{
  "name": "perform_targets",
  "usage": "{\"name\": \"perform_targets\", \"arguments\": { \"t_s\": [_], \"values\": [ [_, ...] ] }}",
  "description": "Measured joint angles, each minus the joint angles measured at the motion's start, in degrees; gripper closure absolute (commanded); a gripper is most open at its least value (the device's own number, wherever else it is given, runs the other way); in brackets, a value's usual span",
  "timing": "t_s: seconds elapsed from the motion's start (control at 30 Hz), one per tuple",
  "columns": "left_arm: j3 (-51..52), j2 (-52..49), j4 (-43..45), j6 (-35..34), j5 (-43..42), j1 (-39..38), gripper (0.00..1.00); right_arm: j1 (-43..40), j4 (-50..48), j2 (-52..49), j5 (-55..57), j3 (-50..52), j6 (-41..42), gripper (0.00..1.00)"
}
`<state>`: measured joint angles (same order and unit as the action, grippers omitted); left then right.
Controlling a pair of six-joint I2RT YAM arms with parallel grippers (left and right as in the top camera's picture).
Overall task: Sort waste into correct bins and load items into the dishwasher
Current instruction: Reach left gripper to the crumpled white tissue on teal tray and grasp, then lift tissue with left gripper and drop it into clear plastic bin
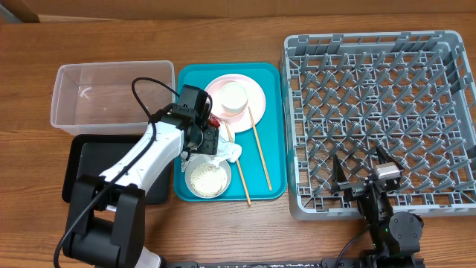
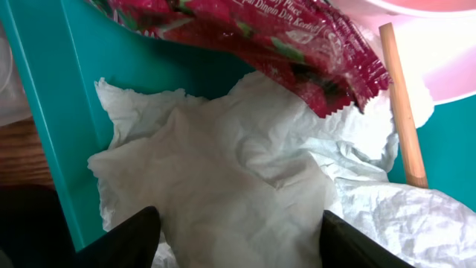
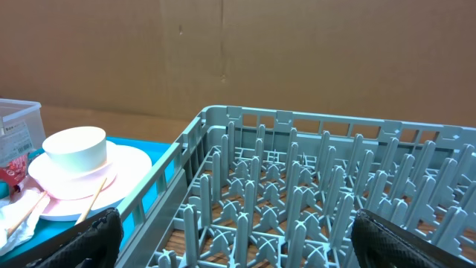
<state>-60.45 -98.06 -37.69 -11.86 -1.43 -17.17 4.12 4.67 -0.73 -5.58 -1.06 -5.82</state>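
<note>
**A:** As the crumpled white tissue [image 2: 223, 171] fills the left wrist view, where exactly does it lie?

**B:** On the teal tray [image 1: 271, 74], close to its left rim, between the pale pink plate [image 1: 256, 93] and the pale round bowl [image 1: 187, 179] with white rice [image 1: 208, 179] in it. The left gripper [image 2: 238, 234] is right over it, fingers apart, one on each side of the paper and not clamped.

**A:** What touches it?

**B:** The crumpled red wrapper [image 2: 297, 45] overlaps its far edge. A wooden chopstick [image 2: 401, 104] runs along its right side.

**A:** And farther out?

**B:** A small white cup [image 1: 233, 97] sits on the pink plate at the back of the tray. The second chopstick [image 1: 259, 149] lies alone farther right. On the surface [image 1: 223, 37], the clear tub [image 1: 111, 93] and the black tray [image 1: 85, 160] stand left of the teal tray. The grey dish rack [image 1: 379, 112] stands to its right. The right gripper [image 1: 363, 167] hangs at the rack's near edge, jaws wide apart, holding nothing.
</note>
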Motion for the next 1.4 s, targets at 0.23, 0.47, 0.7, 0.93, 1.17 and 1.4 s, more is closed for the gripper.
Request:
{"name": "perform_targets", "arguments": {
  "t_s": [0.23,0.47,0.7,0.93,1.17,1.4],
  "values": [
    [0.2,-0.9,1.4,-0.1,0.0,0.0,0.45,0.0,0.0,0.0,0.0,0.0,0.0,0.00],
    [0.2,-1.4,2.5,-0.5,0.0,0.0,0.75,0.0,0.0,0.0,0.0,0.0,0.0,0.00],
    [-3.3,-1.5,-5.1,-0.2,0.0,0.0,0.96,0.0,0.0,0.0,0.0,0.0,0.0,0.00],
    [-24.2,-1.3,-23.3,-0.2,0.1,0.0,0.96,0.0,0.0,0.0,0.0,0.0,0.0,0.00],
    [-39.2,-1.0,-33.9,-0.2,1.0,0.1,0.96,0.0,0.0,0.0,0.0,0.0,0.0,0.00],
    [-45.4,-1.0,-35.0,-0.3,4.8,4.4,0.96,0.0,0.0,0.0,0.0,0.0,0.0,0.00]
  ]
}}
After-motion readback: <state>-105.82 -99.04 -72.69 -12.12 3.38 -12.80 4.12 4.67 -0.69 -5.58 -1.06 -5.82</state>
